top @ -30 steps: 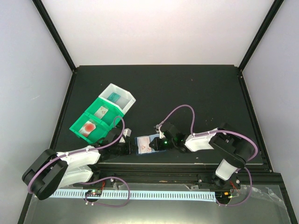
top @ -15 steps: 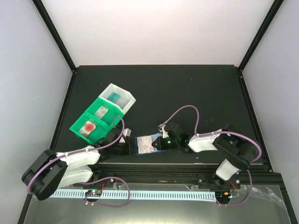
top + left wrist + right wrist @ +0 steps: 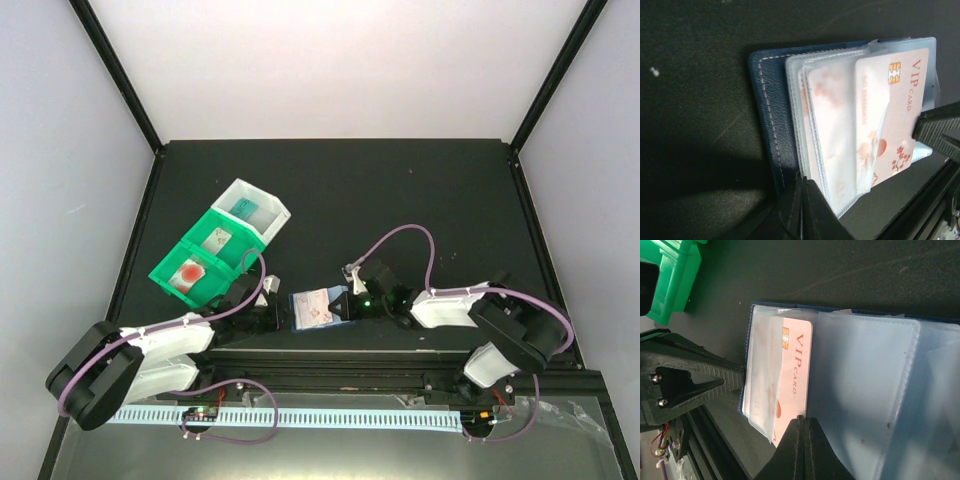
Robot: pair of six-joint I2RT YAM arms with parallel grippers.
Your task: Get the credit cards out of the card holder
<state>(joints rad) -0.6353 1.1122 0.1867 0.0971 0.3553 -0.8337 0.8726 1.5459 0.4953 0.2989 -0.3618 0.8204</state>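
On the far left the green bins (image 3: 200, 262) stand well clear of the work. To their right the left gripper (image 3: 803, 192) is pressed together on the near edge of the holder (image 3: 769, 125), which lies open and flat on the table (image 3: 400, 200) close to the front rail, between the two arms. One pink-and-white card (image 3: 895, 110) sticks partway out of the clear sleeves (image 3: 865, 380). The right gripper (image 3: 801, 426) is closed on its exposed edge, though from its own camera it is hard to say whether the pads have the card alone or a bit of sleeve film with it. A second card seems to sit deeper in a frosted pocket, not yet reached. The step in hand looks like drawing this first card free, and it will go best if the left gripper does nothing but hold the holder down while the right one pulls straight along the pocket's opening, toward the spine and low over the table. A lifting or twisting pull would likely bend the thin plastic or drag the whole holder out of the left pinch. If film is caught in the grip the sleeve will come along too, so a slow start is wise, and any tenting of the sleeve is a cue to re-grip further out on the bare card.
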